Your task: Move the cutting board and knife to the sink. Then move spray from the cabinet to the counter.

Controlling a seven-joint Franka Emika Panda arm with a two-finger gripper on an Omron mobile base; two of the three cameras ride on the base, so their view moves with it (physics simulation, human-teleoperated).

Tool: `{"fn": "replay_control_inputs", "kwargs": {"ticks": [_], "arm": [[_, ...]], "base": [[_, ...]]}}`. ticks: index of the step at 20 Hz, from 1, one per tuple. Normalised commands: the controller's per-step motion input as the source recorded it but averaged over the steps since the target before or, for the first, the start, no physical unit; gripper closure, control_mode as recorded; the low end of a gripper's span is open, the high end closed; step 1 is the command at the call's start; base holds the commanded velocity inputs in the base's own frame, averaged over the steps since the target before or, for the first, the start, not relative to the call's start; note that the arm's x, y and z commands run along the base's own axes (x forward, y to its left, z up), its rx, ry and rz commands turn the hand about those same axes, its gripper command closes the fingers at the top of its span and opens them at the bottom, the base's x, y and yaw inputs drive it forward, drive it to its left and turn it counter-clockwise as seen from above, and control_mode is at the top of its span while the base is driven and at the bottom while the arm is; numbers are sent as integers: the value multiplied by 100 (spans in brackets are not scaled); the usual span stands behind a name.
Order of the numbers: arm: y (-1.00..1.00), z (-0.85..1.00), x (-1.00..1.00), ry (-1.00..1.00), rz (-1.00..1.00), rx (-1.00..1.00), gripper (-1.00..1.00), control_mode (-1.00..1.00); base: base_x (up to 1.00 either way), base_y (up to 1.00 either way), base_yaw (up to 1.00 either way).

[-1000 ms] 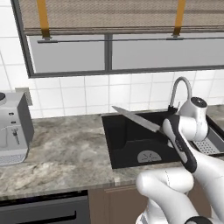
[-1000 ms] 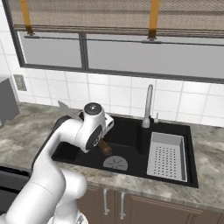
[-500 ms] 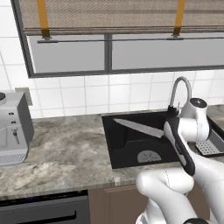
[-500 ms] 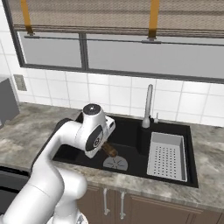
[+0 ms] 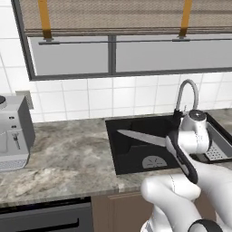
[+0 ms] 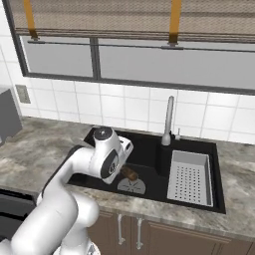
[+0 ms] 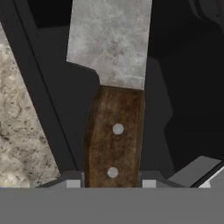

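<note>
End effector (image 7: 111, 183): closed on the knife (image 7: 114, 96) by the middle of its handle, blade pointing ahead.
Change: knife is sinking from rim height a second ago into the sink (image 5: 136, 156); release likely next.
Knife: mottled grey blade, brown riveted wooden handle.
Sink: matte black basin, chrome faucet (image 6: 168, 122), perforated grey tray (image 6: 189, 178).
Bench (image 5: 63, 154): veined grey-beige stone.

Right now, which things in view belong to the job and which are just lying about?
Job:
- brown-handled, grey-bladed knife, held in the gripper over the basin
- black recessed sink
- mottled grey-beige stone counter

Bystanders:
- curved chrome faucet
- grey perforated metal tray
- grey coffee machine
- window with woven blind
</note>
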Motion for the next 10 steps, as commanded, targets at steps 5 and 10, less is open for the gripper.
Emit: {"fn": "replay_control_inputs", "kwargs": {"ticks": [5,10], "arm": [[-2,-19,55,4,0,0,100,-100],[-14,-20,43,13,1,0,100,-100]], "base": [[0,0,0],[0,0,0]]}}
